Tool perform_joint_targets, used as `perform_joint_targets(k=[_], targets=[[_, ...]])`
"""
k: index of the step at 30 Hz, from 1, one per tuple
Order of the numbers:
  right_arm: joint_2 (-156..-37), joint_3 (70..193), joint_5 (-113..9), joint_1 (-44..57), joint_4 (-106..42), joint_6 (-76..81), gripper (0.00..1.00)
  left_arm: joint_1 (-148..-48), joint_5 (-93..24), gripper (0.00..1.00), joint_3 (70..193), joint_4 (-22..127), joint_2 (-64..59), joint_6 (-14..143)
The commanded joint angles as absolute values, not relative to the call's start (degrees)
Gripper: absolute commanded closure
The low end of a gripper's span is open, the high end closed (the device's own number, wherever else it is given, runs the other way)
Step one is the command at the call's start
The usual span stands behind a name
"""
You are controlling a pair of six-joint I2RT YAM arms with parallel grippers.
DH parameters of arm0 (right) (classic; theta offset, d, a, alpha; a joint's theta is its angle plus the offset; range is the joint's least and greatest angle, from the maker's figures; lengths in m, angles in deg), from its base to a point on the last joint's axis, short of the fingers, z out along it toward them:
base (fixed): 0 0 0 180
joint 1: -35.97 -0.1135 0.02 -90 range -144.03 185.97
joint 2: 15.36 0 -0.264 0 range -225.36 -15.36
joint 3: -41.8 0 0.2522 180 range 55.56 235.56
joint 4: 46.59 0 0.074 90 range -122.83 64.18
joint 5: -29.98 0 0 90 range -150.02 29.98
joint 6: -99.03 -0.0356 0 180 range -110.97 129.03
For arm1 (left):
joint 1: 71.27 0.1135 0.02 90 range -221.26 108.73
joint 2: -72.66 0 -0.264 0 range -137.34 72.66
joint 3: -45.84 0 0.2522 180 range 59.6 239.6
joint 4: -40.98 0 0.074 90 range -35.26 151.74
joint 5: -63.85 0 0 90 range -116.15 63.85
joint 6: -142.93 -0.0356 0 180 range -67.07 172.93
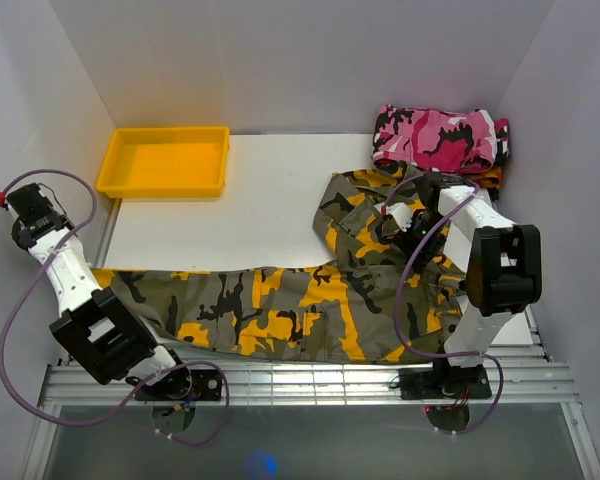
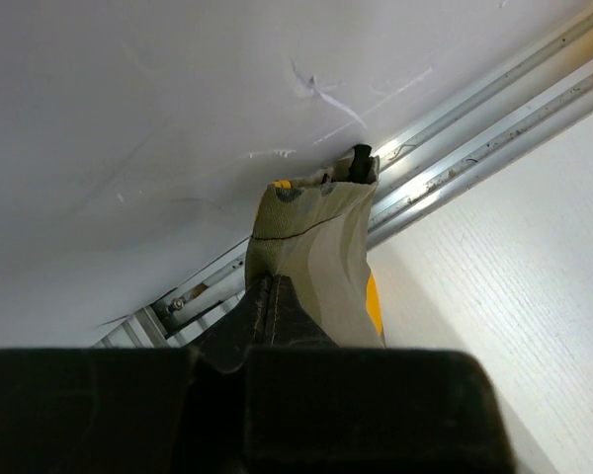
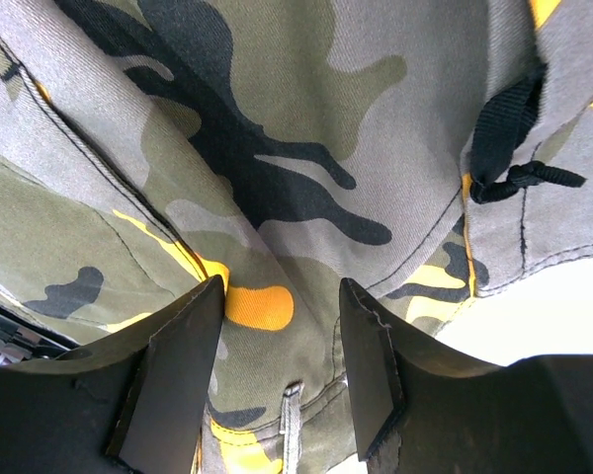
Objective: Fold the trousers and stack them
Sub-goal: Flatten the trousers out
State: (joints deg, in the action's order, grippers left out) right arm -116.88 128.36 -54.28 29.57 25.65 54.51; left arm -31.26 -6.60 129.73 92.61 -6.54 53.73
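The camouflage trousers [image 1: 280, 310] lie spread along the table's near edge, and their upper part bends away toward the far right [image 1: 365, 205]. My left gripper [image 2: 265, 301] is shut on a trouser leg end [image 2: 311, 237], which sticks out past the jaws toward the left wall and the table's rail. In the top view that wrist [image 1: 28, 215] sits far left by the wall. My right gripper [image 3: 282, 296] is open and pressed down over the trousers' waist cloth, with a belt loop [image 3: 292, 420] between the fingers [image 3: 178, 365]. In the top view the right gripper [image 1: 408, 225] is over the trousers' upper part.
A yellow tray [image 1: 165, 160] stands at the far left of the table. A folded pink, white and black camouflage garment [image 1: 440, 135] rests on an orange-red one [image 1: 492, 178] at the far right corner. Walls close in on both sides. A metal rail [image 1: 310, 380] runs along the front.
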Motion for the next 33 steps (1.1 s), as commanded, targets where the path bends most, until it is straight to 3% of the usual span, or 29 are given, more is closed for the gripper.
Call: perform_joint_targets(k=[1,11,14,18,22,25,29,33], targets=[[-115.3,130.9,-54.0,29.9,27.5,55.1,0.44,-31.1,-2.7,1.0,132.8,95.2,-4.8,58.4],[-112.9,129.3,-55.7,31.1,27.3,56.5,0.45,-30.5,-3.2,1.0,127.1,99.0,10.3,53.7],[-113.3,129.6,-55.8,31.5,27.2,56.5,0.45,-30.5,-4.1,1.0,127.7,99.6,7.9,55.4],[-114.3,130.9,-55.5,31.7,27.4,55.9,0.45,-31.7,-4.4,1.0,129.0,99.3,-4.2,61.7],[-115.2,133.7,-54.7,31.7,29.4,54.9,0.45,-35.6,-9.4,0.59,133.5,95.4,-20.1,66.3],[-114.5,135.3,-53.4,31.7,30.5,54.9,0.45,-40.0,-14.2,0.52,140.1,92.6,-23.7,65.2],[-112.1,135.4,-50.5,31.6,34.9,56.2,0.46,-43.2,-24.7,0.36,139.1,82.8,-16.5,56.8],[-109.0,131.5,-50.3,31.6,37.7,59.2,0.46,-43.7,-27.5,0.27,139.6,88.5,-13.8,44.6]])
